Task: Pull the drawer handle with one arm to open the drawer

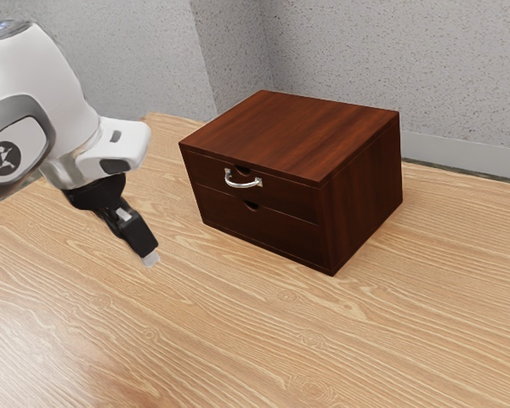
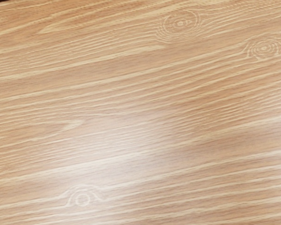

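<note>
- One bare stretch of wood-grain desk (image 1: 263,348) lies nearest; the wrist view looks straight down onto it (image 2: 140,112).
- Jaws hang low over the desk on the white arm (image 1: 59,127), angled downward. Released or clenched: cannot tell. Nothing appears carried.
- Beyond the jaws and well apart stands the dark cabinet (image 1: 306,144). Its top drawer (image 1: 272,191) looks flush shut.
- Silver drawer handle (image 1: 241,184) sits on the face turned toward the jaws, higher than they are.
- Risks, as judged:
  - a low sweep could scrape the desk;
  - the thin handle may slip from a skewed grip;
  - a stiff drawer could drag the whole cabinet.
</note>
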`<state>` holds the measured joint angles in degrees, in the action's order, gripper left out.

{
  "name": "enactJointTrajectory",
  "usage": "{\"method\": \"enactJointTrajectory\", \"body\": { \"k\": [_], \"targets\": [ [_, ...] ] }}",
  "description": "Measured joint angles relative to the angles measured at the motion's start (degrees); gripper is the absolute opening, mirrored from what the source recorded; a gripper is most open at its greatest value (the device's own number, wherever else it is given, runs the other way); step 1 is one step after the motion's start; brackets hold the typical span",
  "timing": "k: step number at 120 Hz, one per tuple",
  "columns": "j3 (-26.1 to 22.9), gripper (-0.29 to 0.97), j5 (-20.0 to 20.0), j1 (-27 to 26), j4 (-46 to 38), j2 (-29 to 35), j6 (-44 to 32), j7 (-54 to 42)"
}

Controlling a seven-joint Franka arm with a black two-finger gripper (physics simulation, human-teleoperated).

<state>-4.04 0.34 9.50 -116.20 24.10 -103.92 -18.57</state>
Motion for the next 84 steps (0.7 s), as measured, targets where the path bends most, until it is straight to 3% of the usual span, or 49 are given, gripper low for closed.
{"method": "enactJointTrajectory", "body": {
  "k": [15, 27, 55, 71, 84],
  "targets": [
    [-0.07, 0.68, -2.88, -0.54, -2.29, 0.79, -7.71, -7.83],
    [-0.04, 0.68, -2.69, -0.56, -2.68, -0.14, -10.32, -15.16],
    [-0.09, 0.68, 1.4, -0.74, -1.89, -4.05, -11.86, -37.33],
    [0.11, 0.68, 0.79, -0.56, -0.79, -5.69, -12.28, -47.92],
    [-0.26, 0.68, -0.06, -0.78, 3.26, -10.76, -12.38, -55.06]
  ]
}}
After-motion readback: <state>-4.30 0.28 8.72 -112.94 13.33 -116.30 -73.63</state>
